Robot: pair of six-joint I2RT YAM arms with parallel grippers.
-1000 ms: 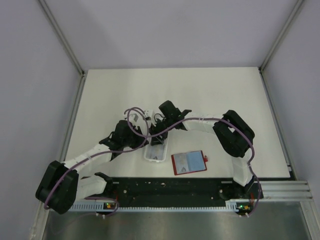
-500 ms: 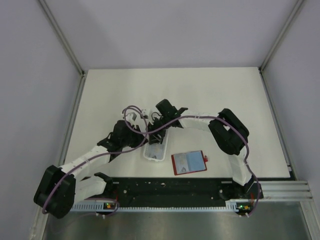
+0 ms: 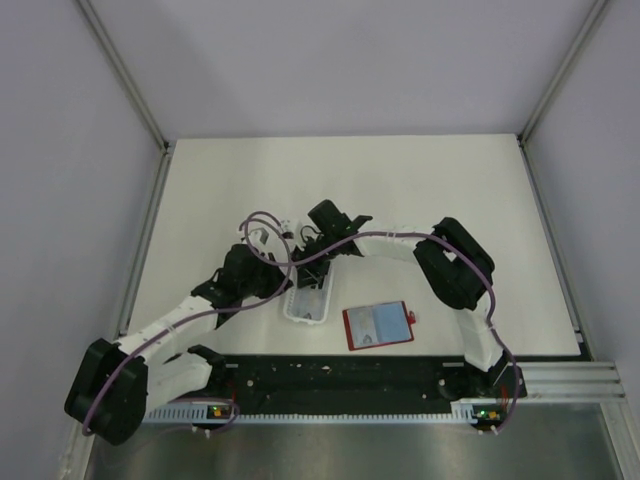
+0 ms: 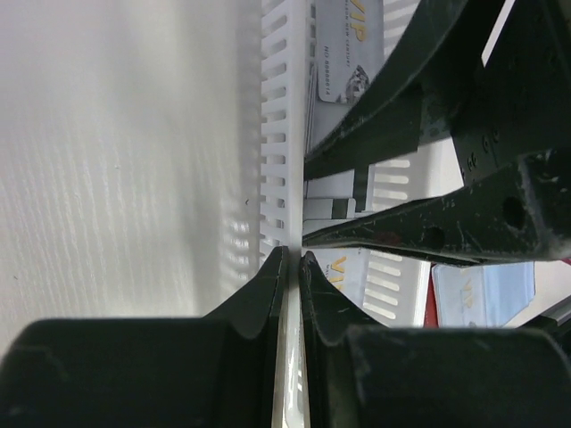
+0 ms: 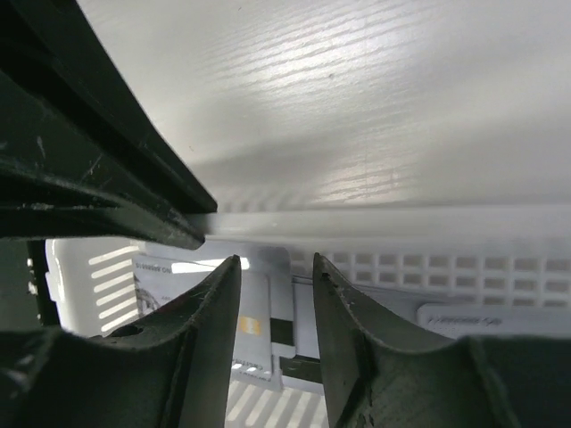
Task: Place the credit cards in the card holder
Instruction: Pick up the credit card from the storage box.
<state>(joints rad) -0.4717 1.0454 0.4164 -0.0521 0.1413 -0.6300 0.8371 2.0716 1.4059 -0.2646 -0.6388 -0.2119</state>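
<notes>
Several grey credit cards (image 5: 259, 312) lie in a long white slotted tray (image 3: 308, 314); one is marked VIP (image 4: 348, 45). My left gripper (image 4: 293, 259) is shut on the tray's left wall (image 4: 277, 134), about midway along it in the top view (image 3: 290, 284). My right gripper (image 5: 275, 261) hangs open inside the tray, its fingertips on either side of the stacked cards and not touching them; from above it sits here (image 3: 318, 272). The red card holder (image 3: 378, 326) lies open right of the tray, with a grey card (image 4: 482, 294) on its pocket.
The tray's slotted far wall (image 5: 428, 259) runs just beyond my right fingertips. My left gripper's fingers (image 5: 98, 192) crowd the upper left of the right wrist view. The arm bases and a black rail (image 3: 340, 375) line the table's near edge.
My right arm has shifted slightly left, its gripper still down in the tray. The left arm has shifted slightly while keeping its grip on the tray wall.
</notes>
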